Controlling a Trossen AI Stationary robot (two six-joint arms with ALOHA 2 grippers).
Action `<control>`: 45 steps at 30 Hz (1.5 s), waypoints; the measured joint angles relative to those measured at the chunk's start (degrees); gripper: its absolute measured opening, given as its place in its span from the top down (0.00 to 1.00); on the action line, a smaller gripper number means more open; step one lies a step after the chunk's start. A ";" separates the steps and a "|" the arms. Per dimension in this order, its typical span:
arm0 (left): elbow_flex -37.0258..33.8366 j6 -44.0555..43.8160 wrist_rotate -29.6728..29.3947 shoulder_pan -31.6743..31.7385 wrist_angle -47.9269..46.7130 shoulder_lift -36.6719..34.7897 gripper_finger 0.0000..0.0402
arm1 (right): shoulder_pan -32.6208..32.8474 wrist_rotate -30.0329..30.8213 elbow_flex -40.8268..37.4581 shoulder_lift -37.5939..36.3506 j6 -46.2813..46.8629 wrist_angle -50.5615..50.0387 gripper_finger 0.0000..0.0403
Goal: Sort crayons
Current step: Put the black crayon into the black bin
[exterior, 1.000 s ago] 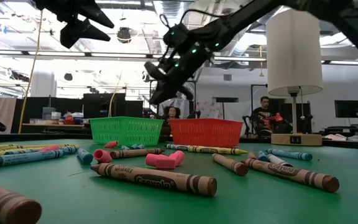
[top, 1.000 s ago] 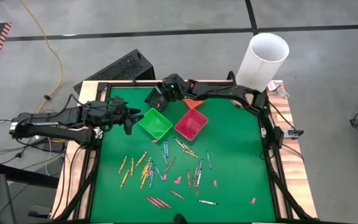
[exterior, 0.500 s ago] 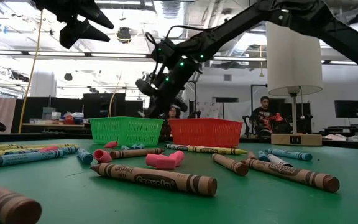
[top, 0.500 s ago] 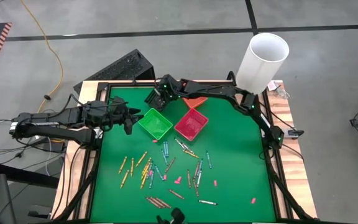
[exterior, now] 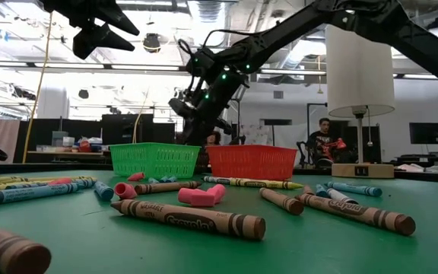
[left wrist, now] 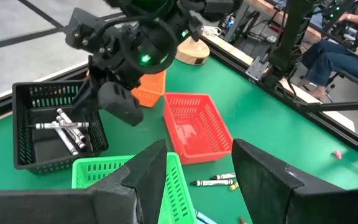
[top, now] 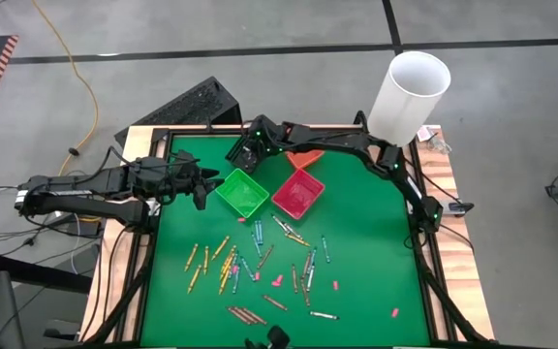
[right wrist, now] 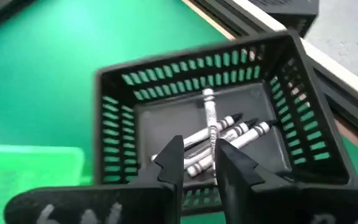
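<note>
**Right gripper drops a grey crayon into the black bin**

Right gripper (right wrist: 199, 163) hangs right over the black bin (right wrist: 303, 134) at the far edge of the table. Its two fingers stand a little apart, with a thin gap between them. One grey crayon (right wrist: 211, 118) shows in that gap. It looks like it is on its way down into the bin, or just landed there. I cannot tell if the fingers touch it. Its long side points straight away from the fingers. A few more grey crayons (left wrist: 59, 126) lie flat on the bin floor.

The next crayon to pick is far from this gripper. The loose crayons (top: 257, 264) lie spread out on the green mat, near the front of the table. They point many ways, and some lie side by side in small bunches. The green bin (top: 241, 192) and the red bin (top: 298, 193) sit between the black bin and the loose crayons.

Left gripper (top: 202, 182) waits above the mat, just beside the green bin, with its fingers partly open and nothing in them. It is a bit nearer to the yellow crayons (top: 220, 250) than the right gripper is. So I think either arm must reach toward the front of the table next.
</note>
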 joint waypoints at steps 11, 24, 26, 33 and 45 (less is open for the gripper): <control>0.00 0.02 0.00 0.00 0.00 0.00 0.57 | 5.13 -0.83 0.00 -22.38 -12.82 -25.71 0.78; 0.00 -1.06 0.15 0.00 0.42 -0.02 0.57 | 28.67 8.34 0.02 -40.14 7.60 -56.78 0.78; 0.00 -1.49 0.17 0.00 0.39 -0.02 0.57 | 34.23 8.54 -0.72 -39.80 10.68 -57.52 0.78; 0.00 -1.64 0.20 0.00 0.40 -0.02 0.57 | 50.00 8.47 -5.03 -35.96 18.64 -55.09 0.78; 0.00 -1.07 1.51 0.00 0.35 -0.02 0.57 | 58.29 4.29 -6.23 -21.47 21.85 -46.36 0.78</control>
